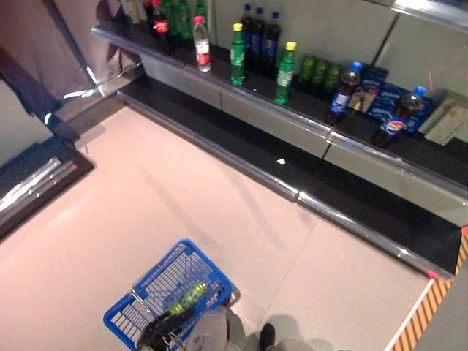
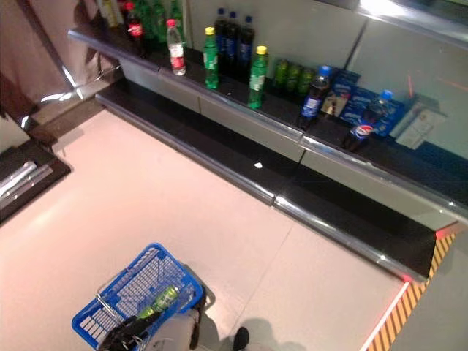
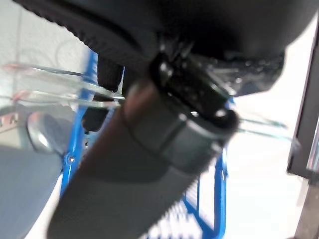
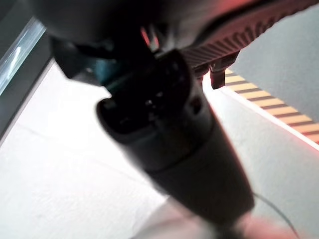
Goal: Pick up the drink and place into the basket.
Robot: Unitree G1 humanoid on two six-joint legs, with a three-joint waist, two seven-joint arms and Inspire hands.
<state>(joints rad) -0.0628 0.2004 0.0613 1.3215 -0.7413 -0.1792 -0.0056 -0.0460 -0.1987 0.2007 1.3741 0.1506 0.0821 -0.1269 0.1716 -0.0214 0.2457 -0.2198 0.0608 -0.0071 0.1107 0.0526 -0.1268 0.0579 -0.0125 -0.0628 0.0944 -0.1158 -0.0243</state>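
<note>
Blue basket (image 1: 212,274) hangs low over the floor (image 1: 146,197) w/ a green drink bottle (image 1: 191,295) lying inside. Left hand (image 1: 162,327) is curled round the basket's metal handle (image 3: 60,94). Right hand (image 4: 164,129) shows only in its wrist view, its fingers wide open; more bottles stand on the shelf (image 1: 248,99).

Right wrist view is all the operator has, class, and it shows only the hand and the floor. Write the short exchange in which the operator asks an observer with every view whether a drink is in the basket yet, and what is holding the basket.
Operator: Is there a drink in the basket yet?
Observer: Yes, a green bottle lies inside the blue basket.
Operator: Is the basket standing on the floor by itself?
Observer: I cannot tell if it touches the floor, but the left hand is curled round its wire handle.
</note>
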